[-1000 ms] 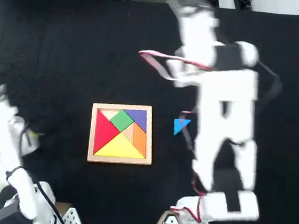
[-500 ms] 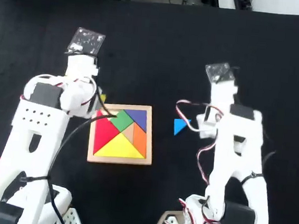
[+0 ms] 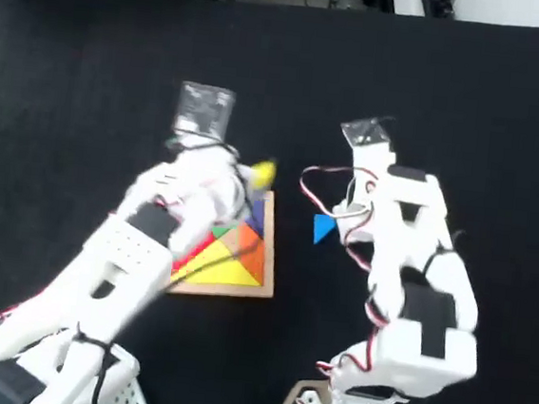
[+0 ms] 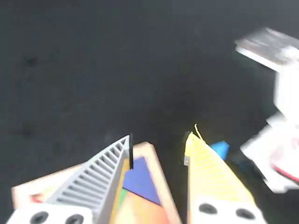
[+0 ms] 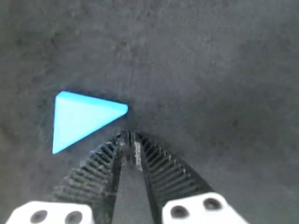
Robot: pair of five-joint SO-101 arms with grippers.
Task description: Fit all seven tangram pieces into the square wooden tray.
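Final-piece step: blue triangular tile (image 3: 323, 227) lies centre-frame, right of the square wooden tray (image 3: 232, 291). Right gripper (image 5: 127, 144), pressed together beside it, must spread to grasp; left gripper (image 4: 159, 140), spread, seemingly over tray.

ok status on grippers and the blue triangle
Left gripper open over tray corner. Right gripper shut, tips beside blue triangle, outside tray. Left arm lies across tray.

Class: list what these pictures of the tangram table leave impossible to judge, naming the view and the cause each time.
1. High view: the left arm covers much of the tray, so the pieces beneath cannot be checked.
2. Left wrist view: the tray is blurred, cut off by the edge and partly behind the left pincer.
3. Right wrist view: whether the right pincer touches the blue triangle is unclear.
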